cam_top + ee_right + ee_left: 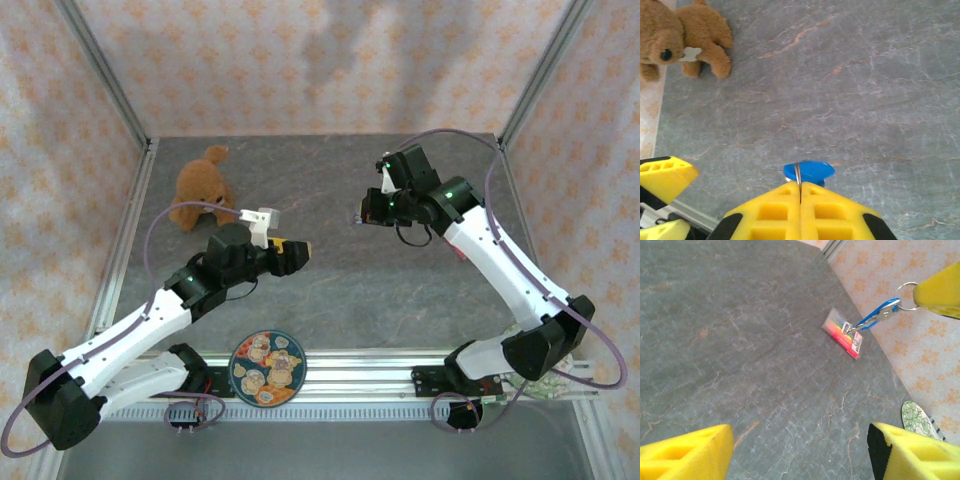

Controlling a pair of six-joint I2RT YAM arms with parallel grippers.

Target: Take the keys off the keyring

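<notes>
Right wrist view: teddy bear (680,42) sits well apart from the keyring (797,174).

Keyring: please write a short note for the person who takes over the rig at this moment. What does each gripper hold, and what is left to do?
Right gripper: shut on the keyring, held up over the table.
Left gripper: open, holding nothing, facing the keyring.
A blue clip hangs from the keyring.
A silver key hangs from it too.
Done: keyring gripped.
Left: take the keys off; no key seen apart from the keyring yet.
</notes>
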